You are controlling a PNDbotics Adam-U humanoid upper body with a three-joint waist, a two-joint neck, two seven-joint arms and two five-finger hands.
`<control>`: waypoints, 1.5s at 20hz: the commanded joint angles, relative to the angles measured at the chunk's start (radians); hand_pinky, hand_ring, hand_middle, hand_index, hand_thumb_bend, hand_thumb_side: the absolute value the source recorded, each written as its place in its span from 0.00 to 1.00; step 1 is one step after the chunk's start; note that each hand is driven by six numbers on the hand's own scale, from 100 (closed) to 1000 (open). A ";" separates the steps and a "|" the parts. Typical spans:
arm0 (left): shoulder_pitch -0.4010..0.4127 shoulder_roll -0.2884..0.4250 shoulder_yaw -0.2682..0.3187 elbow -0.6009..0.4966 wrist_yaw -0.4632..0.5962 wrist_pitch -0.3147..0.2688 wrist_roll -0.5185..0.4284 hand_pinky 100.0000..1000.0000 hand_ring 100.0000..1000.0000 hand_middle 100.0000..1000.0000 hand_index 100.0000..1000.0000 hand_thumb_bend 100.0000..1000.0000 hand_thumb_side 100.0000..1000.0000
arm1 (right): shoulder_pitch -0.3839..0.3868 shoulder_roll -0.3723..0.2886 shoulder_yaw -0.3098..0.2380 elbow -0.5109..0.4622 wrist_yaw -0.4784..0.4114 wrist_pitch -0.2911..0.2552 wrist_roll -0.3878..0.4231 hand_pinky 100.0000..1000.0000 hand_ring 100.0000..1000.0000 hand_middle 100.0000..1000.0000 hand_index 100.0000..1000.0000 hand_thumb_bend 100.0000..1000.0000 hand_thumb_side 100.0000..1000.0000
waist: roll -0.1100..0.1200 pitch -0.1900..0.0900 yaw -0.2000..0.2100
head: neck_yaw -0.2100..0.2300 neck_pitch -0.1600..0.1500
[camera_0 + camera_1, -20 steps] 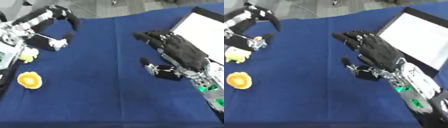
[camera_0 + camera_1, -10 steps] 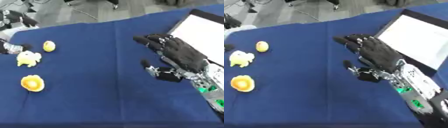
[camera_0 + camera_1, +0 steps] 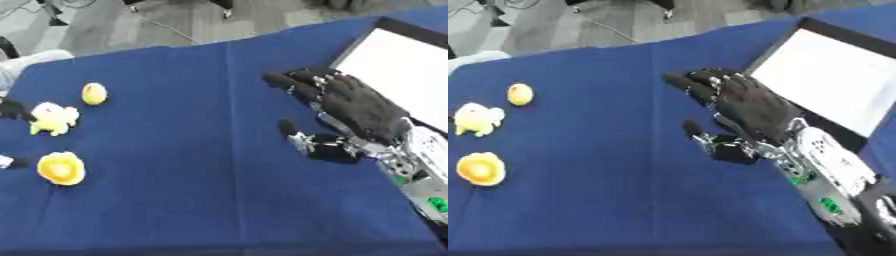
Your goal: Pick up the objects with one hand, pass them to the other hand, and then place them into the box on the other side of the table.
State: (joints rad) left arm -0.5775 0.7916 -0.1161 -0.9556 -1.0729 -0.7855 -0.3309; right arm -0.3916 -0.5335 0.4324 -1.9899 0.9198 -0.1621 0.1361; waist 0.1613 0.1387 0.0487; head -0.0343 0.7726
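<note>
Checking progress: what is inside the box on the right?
The box shows only a bare white floor; nothing lies in it. The right hand hovers beside it, open, hiding a little near the box's near edge.

Right hand (image 3: 750,107) black, reaches in from lower right, palm down, fingers straight and spread, pointing toward upper left; thumb juts out to side, holds nothing. Silver-white forearm with green marks trails to lower right corner. Left hand: only dark bit at left edge.

Looks like lab or test room: blue-cloth table (image 3: 201,200), grey floor (image 3: 131,30) with cable (image 3: 171,31) behind table.
</note>
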 commanded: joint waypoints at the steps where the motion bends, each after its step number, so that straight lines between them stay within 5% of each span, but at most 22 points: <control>1: -0.005 0.008 0.028 0.048 -0.060 -0.041 -0.001 0.75 0.66 0.66 0.83 0.47 0.70 | -0.011 -0.013 -0.009 -0.010 0.001 0.002 -0.001 0.73 0.79 0.76 1.00 0.00 0.00 | -0.005 -0.014 0.001 | -0.002 -0.003; 6: 0.003 -0.036 0.035 0.097 -0.105 -0.031 0.052 0.74 0.64 0.65 0.82 0.39 0.67 | -0.012 -0.010 -0.010 -0.010 0.001 0.002 -0.001 0.73 0.79 0.76 1.00 0.00 0.00 | -0.007 -0.014 0.000 | -0.003 -0.003; 15: 0.007 -0.084 0.050 0.094 -0.142 0.060 0.251 0.72 0.61 0.64 0.82 0.40 0.39 | -0.015 -0.010 -0.013 -0.010 0.002 0.004 -0.002 0.73 0.79 0.76 1.00 0.00 0.00 | -0.010 -0.013 -0.002 | -0.004 -0.003; 21: 0.006 -0.081 0.052 0.097 -0.162 0.099 0.377 0.72 0.62 0.64 0.83 0.40 0.37 | -0.016 -0.011 -0.014 -0.010 0.001 0.005 -0.001 0.73 0.79 0.76 1.00 0.00 0.00 | -0.011 -0.013 -0.001 | -0.005 -0.003; 27: 0.006 -0.098 0.045 0.117 -0.182 0.088 0.378 0.73 0.63 0.67 0.84 0.43 0.42 | -0.017 -0.010 -0.014 -0.010 0.000 0.005 -0.001 0.73 0.79 0.76 1.00 0.00 0.00 | -0.012 -0.013 -0.002 | -0.002 -0.003; 30: 0.005 -0.114 0.042 0.126 -0.189 0.070 0.357 0.73 0.63 0.67 0.84 0.33 0.44 | -0.018 -0.008 -0.014 -0.010 -0.001 0.004 0.000 0.73 0.79 0.76 1.00 0.00 0.00 | -0.013 -0.012 -0.003 | 0.001 -0.003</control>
State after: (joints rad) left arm -0.5615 0.6551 -0.0863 -0.8285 -1.2574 -0.7081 0.0313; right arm -0.3959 -0.5331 0.4282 -1.9899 0.9198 -0.1612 0.1364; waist 0.1526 0.1388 0.0443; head -0.0366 0.7726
